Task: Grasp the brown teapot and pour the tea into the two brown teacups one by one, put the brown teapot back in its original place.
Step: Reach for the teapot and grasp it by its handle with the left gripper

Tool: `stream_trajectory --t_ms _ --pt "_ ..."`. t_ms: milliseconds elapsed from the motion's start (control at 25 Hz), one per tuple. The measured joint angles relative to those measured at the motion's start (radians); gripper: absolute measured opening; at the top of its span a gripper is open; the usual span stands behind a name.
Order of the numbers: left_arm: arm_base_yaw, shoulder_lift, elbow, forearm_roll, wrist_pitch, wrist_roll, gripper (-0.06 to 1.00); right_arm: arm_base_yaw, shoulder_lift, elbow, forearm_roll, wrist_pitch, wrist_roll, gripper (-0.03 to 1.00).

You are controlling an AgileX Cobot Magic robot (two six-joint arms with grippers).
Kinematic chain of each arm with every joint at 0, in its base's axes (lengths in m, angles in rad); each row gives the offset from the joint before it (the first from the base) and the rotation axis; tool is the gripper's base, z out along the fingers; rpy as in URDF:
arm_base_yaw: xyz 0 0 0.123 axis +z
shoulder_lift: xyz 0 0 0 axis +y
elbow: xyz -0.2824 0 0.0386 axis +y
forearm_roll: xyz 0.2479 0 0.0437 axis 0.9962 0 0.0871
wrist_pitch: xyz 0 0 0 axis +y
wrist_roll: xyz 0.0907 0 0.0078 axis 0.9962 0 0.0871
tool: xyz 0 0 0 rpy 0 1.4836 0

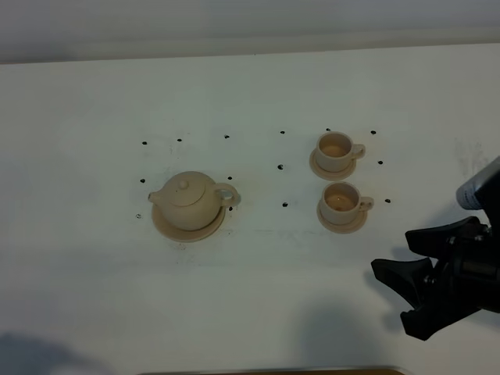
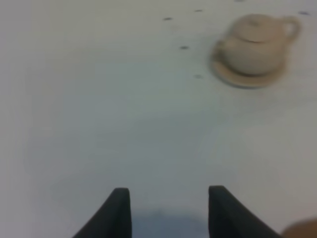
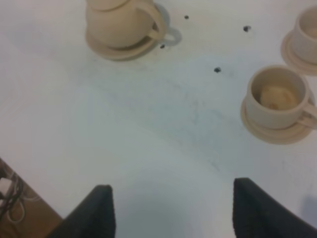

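Note:
The beige-tan teapot point(image 1: 188, 200) stands on its wide saucer point(image 1: 168, 227), left of the table's middle, spout to the left and loop handle to the right. It also shows in the left wrist view point(image 2: 255, 41) and the right wrist view point(image 3: 121, 20). The two teacups stand on small saucers to the right: the far cup point(image 1: 336, 148) and the near cup point(image 1: 341, 201), the near one also in the right wrist view point(image 3: 276, 96). My right gripper point(image 1: 408, 275) is open and empty at the near right, apart from the cups. My left gripper point(image 2: 168, 208) is open and empty, away from the teapot.
Small black dots point(image 1: 283, 205) mark the white table around the teaware. A brown edge point(image 1: 281, 371) runs along the table's front. The left arm does not show in the high view.

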Motion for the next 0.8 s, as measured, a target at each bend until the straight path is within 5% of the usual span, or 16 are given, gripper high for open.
stream_trajectory --t_ms 120,320,800 --pt "0.125 0.0 0.0 0.0 0.0 0.0 0.35 0.0 0.011 -0.005 -0.007 -0.003 0.004 0.52" --pt "0.213 0.0 0.0 0.0 0.0 0.0 0.35 0.0 0.018 -0.04 -0.016 -0.029 0.004 0.51" --pt "0.224 0.0 0.0 -0.008 0.0 -0.001 0.35 0.0 0.179 -0.149 -0.007 -0.021 0.004 0.51"
